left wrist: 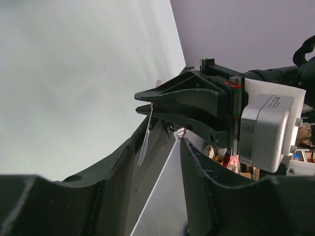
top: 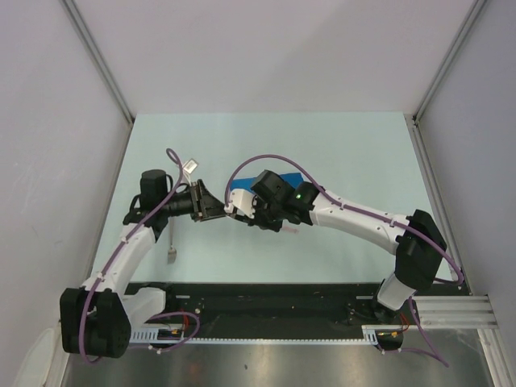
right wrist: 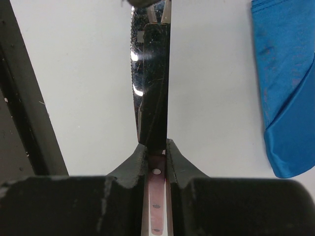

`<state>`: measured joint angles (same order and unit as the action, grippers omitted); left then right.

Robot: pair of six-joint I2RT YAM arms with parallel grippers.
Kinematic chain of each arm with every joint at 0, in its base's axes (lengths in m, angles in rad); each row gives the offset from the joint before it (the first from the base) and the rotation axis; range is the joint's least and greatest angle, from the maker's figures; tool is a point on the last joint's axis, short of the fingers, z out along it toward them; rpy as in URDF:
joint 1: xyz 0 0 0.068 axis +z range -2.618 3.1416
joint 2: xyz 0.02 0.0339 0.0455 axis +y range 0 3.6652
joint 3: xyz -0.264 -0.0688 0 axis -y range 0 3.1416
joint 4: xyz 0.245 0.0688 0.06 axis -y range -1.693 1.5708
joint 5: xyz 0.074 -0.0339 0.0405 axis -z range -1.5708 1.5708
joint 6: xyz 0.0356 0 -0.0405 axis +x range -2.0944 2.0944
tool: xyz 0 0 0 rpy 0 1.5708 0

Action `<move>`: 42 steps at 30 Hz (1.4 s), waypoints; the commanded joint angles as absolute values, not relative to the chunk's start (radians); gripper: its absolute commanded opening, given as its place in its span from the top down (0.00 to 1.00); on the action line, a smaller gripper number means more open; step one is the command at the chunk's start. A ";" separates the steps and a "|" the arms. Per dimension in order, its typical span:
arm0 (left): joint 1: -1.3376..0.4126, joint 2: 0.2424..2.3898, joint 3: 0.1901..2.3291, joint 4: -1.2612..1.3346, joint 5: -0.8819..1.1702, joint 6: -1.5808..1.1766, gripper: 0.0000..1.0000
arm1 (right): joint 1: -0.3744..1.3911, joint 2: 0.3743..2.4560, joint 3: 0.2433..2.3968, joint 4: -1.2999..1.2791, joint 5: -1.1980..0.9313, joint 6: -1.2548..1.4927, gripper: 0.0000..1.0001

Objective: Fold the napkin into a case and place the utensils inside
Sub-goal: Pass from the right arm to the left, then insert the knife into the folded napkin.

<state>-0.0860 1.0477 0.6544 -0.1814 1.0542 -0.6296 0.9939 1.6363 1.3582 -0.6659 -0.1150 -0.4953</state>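
My right gripper (right wrist: 156, 146) is clamped on the knife (right wrist: 147, 64), blade pointing ahead, likely for sliding into the napkin (right wrist: 285, 88) lying near. My left gripper (left wrist: 158, 142) is apart, empty.

We see the napkin (top: 282, 174) mid-table (top: 339, 145), partly under the right wrist. The knife (right wrist: 147, 73) sits in the right gripper (top: 235, 206), just nearer the bases than the napkin. The left gripper (top: 218, 206) faces it, just beside. Another utensil (top: 172, 250) lies on the table, left of both and nearer the bases.
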 commanded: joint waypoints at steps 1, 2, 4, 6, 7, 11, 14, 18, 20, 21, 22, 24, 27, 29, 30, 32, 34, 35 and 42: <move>-0.095 1.063 0.650 -0.129 1.071 -0.632 0.56 | 1.000 1.611 1.396 -0.658 -0.137 -0.518 1.00; -0.095 1.066 0.652 -0.130 1.069 -0.630 0.58 | 1.000 1.611 1.396 -0.658 -0.138 -0.518 1.00; -0.095 1.071 0.650 -0.123 1.063 -0.632 0.59 | 1.002 1.609 1.394 -0.658 -0.138 -0.522 1.00; -0.101 1.071 0.649 -0.109 1.066 -0.644 0.69 | 1.005 1.611 1.391 -0.657 -0.138 -0.522 1.00; -0.101 1.074 0.655 -0.110 1.066 -0.643 0.72 | 1.005 1.611 1.388 -0.655 -0.137 -0.522 1.00; -0.106 1.084 0.666 -0.126 1.068 -0.624 0.89 | 1.002 1.611 1.387 -0.647 -0.140 -0.520 1.00; -0.107 1.089 0.666 -0.137 1.075 -0.606 0.96 | 0.991 1.612 1.390 -0.643 -0.158 -0.512 1.00; -0.107 1.095 0.661 -0.141 1.089 -0.592 0.91 | 0.974 1.606 1.388 -0.635 -0.176 -0.517 1.00; -0.107 1.095 0.658 -0.140 1.089 -0.594 0.91 | 0.974 1.608 1.394 -0.635 -0.184 -0.522 1.00; -0.107 1.103 0.660 -0.138 1.092 -0.594 0.91 | 0.974 1.609 1.394 -0.637 -0.187 -0.522 1.00; -0.109 1.104 0.661 -0.138 1.092 -0.595 0.91 | 0.974 1.612 1.399 -0.638 -0.190 -0.523 1.00; -0.107 1.106 0.666 -0.138 1.080 -0.595 0.95 | 0.973 1.617 1.399 -0.640 -0.187 -0.522 1.00; -0.107 1.104 0.670 -0.133 1.060 -0.603 1.00 | 0.971 1.624 1.399 -0.637 -0.181 -0.502 0.86; -0.103 1.100 0.669 -0.117 1.005 -0.624 1.00 | 0.935 1.623 1.391 -0.588 -0.143 -0.451 0.64; -0.086 1.101 0.661 -0.057 0.987 -0.646 1.00 | 0.902 1.621 1.393 -0.572 -0.150 -0.360 0.54; -0.058 1.118 0.624 0.045 0.962 -0.722 1.00 | 0.785 1.621 1.393 -0.526 -0.187 -0.252 0.46; -0.017 1.146 0.620 0.144 0.968 -0.751 1.00 | 0.724 1.605 1.381 -0.493 -0.198 -0.146 0.00; -0.006 1.179 0.623 0.168 0.974 -0.759 1.00 | 0.700 1.597 1.367 -0.477 -0.189 -0.115 0.01; 0.096 1.297 0.670 0.271 1.002 -0.776 1.00 | 0.335 1.629 1.343 -0.423 -0.351 0.190 0.00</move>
<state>0.0513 1.2518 0.6270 0.1581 0.9764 -0.7570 0.5125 1.6226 1.3220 -0.4717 -0.2066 -0.0338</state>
